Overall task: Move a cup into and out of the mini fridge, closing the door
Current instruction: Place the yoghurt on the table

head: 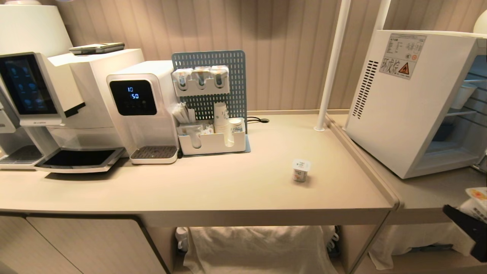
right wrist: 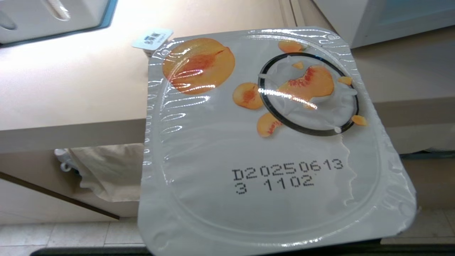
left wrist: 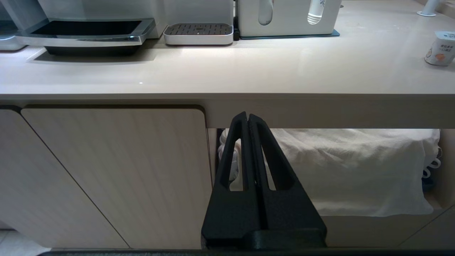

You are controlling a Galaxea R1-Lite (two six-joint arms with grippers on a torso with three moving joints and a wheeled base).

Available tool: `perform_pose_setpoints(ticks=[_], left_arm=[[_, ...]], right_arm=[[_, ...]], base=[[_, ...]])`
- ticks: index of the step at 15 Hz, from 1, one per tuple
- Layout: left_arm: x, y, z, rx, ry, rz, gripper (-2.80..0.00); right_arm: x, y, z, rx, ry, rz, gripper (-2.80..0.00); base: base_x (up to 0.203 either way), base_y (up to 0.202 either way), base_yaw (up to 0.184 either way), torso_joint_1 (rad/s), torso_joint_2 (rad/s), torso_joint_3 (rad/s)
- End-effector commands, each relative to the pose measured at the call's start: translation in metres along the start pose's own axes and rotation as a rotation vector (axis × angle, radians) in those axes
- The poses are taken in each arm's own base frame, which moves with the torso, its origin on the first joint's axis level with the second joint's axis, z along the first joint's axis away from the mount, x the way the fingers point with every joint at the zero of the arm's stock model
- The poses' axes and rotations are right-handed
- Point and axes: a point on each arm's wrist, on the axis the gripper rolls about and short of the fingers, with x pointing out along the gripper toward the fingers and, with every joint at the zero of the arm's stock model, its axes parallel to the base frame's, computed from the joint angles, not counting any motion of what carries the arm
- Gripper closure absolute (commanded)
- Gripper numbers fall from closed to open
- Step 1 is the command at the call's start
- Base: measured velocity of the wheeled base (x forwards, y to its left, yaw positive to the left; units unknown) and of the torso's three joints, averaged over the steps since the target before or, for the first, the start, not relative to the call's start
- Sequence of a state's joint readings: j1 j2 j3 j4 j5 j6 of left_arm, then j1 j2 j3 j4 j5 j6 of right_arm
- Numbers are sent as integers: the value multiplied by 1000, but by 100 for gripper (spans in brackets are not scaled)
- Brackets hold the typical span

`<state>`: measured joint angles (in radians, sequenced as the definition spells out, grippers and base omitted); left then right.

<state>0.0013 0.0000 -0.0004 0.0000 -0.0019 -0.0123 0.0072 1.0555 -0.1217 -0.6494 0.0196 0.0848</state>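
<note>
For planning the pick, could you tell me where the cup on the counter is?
In the head view, the cup stands alone on the counter, right of centre, between organiser tray and mini fridge.

Likely office pantry, coffee machine, water dispenser, mini fridge

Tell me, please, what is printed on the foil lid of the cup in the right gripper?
Orange peach halves and slices on white foil lid, plus a black date code; clearest in the right wrist view.

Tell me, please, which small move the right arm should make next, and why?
Probably move the right gripper left over the counter, toward the other cup, to set its cup down. It seems to hold a peach-printed, foil-lidded yogurt cup out beyond the beige counter, and the fridge's shelved interior stands open.
</note>
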Motion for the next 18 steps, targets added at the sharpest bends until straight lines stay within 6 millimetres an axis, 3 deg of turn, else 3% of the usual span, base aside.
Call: perform_pose_setpoints(ticks=[1, 5, 8, 11, 14, 18], left_arm=[[0, 0, 0, -1, 2, 1, 0], [0, 0, 0, -3, 2, 2, 0], [0, 0, 0, -3, 2, 2, 0], [0, 0, 0, -3, 2, 1, 0], [0, 0, 0, -3, 2, 2, 0], [0, 0, 0, -5, 2, 2, 0]], right_arm=[[65, -2, -14, -6, 58, -2, 0], [151, -6, -41, -41, 87, -1, 0], [233, -8, -50, -85, -11, 3, 0], [295, -12, -74, -169, -62, -6, 0], [334, -14, -79, -258, -116, -62, 0], [347, -17, -83, -304, 20, -163, 0]], base=[[0, 0, 0, 0, 0, 0], [0, 0, 0, 0, 0, 0], [0, 0, 0, 0, 0, 0], [0, 0, 0, 0, 0, 0], [0, 0, 0, 0, 0, 0], [0, 0, 0, 0, 0, 0]])
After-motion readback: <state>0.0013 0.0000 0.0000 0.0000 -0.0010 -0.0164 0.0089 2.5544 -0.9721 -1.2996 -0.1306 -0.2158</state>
